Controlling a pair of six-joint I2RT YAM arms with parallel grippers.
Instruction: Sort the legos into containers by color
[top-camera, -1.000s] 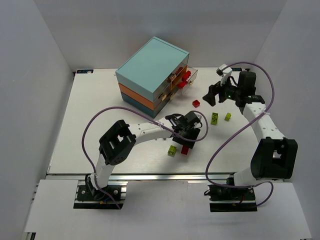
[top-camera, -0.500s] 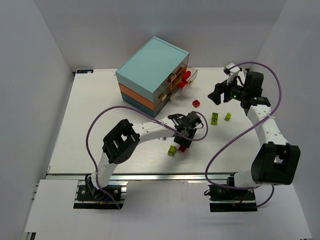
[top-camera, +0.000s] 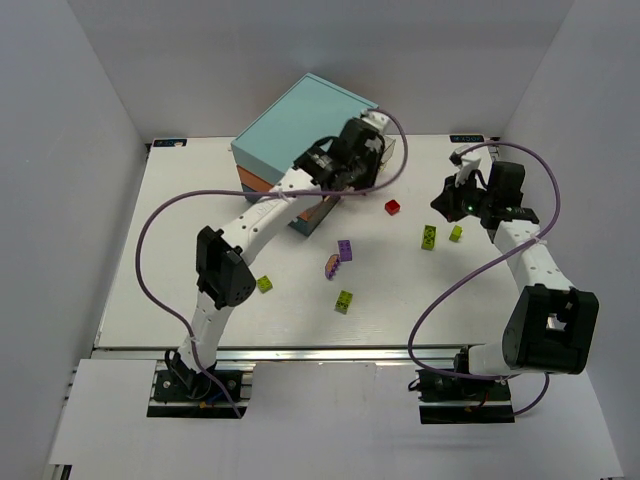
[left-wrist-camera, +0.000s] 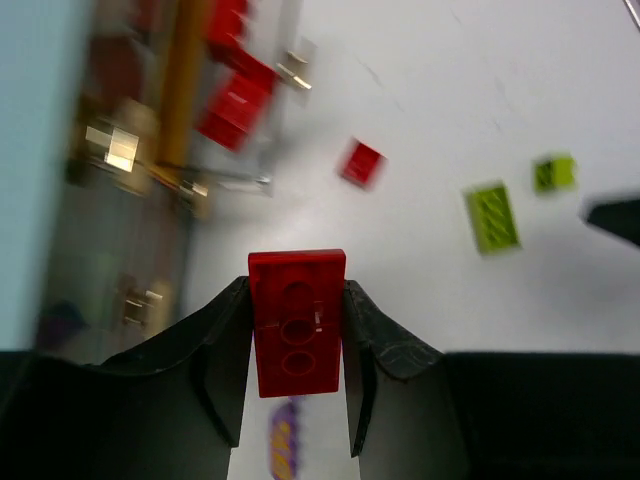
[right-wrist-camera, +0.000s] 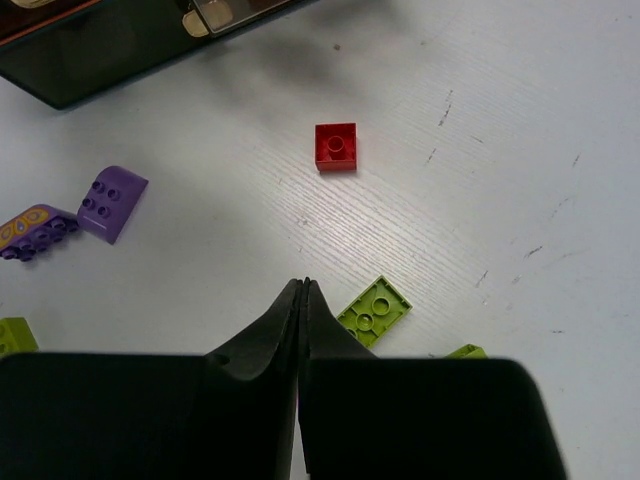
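Note:
My left gripper (left-wrist-camera: 297, 300) is shut on a red lego (left-wrist-camera: 297, 322), held lengthwise between the jaws. In the top view the left gripper (top-camera: 357, 160) hangs at the front of the chest of containers (top-camera: 295, 125), over the open clear drawer (left-wrist-camera: 240, 95) that holds red legos. My right gripper (right-wrist-camera: 303, 286) is shut with nothing in it, above the table at the right (top-camera: 452, 205). Near it lie a small red lego (right-wrist-camera: 336, 147), a yellow-green plate (right-wrist-camera: 373, 310) and a small yellow-green lego (right-wrist-camera: 110, 190).
Loose on the table are yellow-green legos (top-camera: 428, 237) (top-camera: 455, 232) (top-camera: 343, 301) (top-camera: 264, 284), a purple one (top-camera: 344, 250) and a pink-purple one (top-camera: 331, 265). White walls stand round the table. Purple cables loop off both arms.
My left arm has swung from mid-table up to the chest, carrying the red lego. The right gripper has gone from open to shut. Purple legos formerly under the left arm now show.

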